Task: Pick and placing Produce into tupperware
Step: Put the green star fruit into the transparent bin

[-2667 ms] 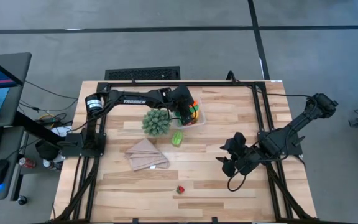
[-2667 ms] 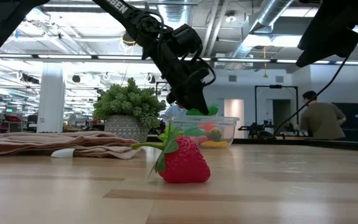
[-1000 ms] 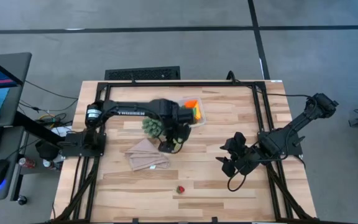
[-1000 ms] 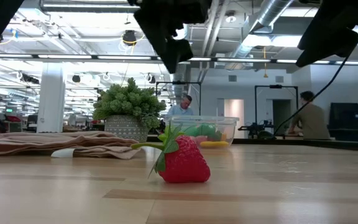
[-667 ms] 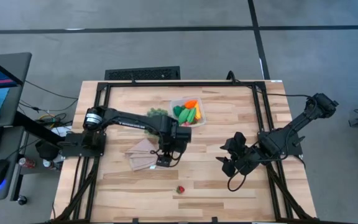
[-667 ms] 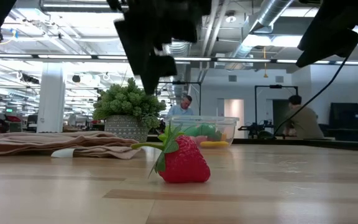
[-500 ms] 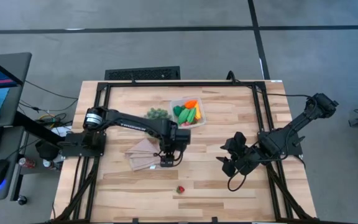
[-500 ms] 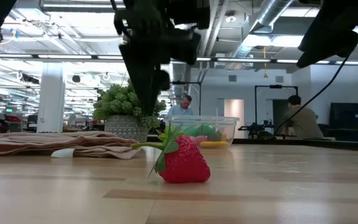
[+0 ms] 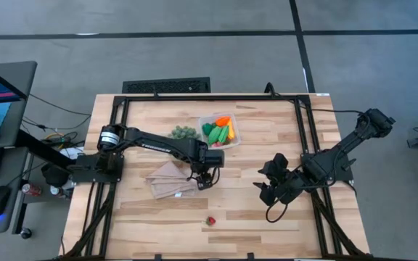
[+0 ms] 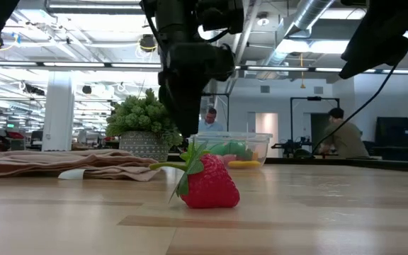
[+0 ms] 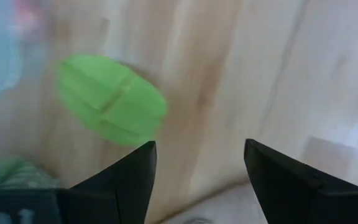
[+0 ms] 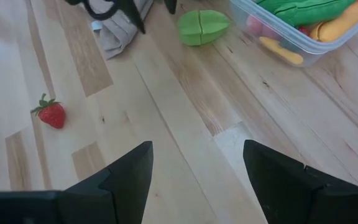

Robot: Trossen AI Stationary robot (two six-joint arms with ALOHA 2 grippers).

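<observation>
We see the left gripper (image 9: pixel 204 180) open and empty above the table (image 9: pixel 267 217), near a green pod (image 12: pixel 202 27). The tupperware (image 9: pixel 220 132) holds produce; a strawberry (image 9: pixel 210 220) lies apart. The right gripper (image 9: pixel 265 190) waits open.

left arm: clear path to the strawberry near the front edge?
Probably yes. The left hand is open and empty above bare wood, and nothing lies between it and the strawberry; the cloth sits off to one side.

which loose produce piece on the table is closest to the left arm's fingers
The green piece, lying beside the tupperware just ahead of the left gripper. The strawberry lies alone, much farther off.
</observation>
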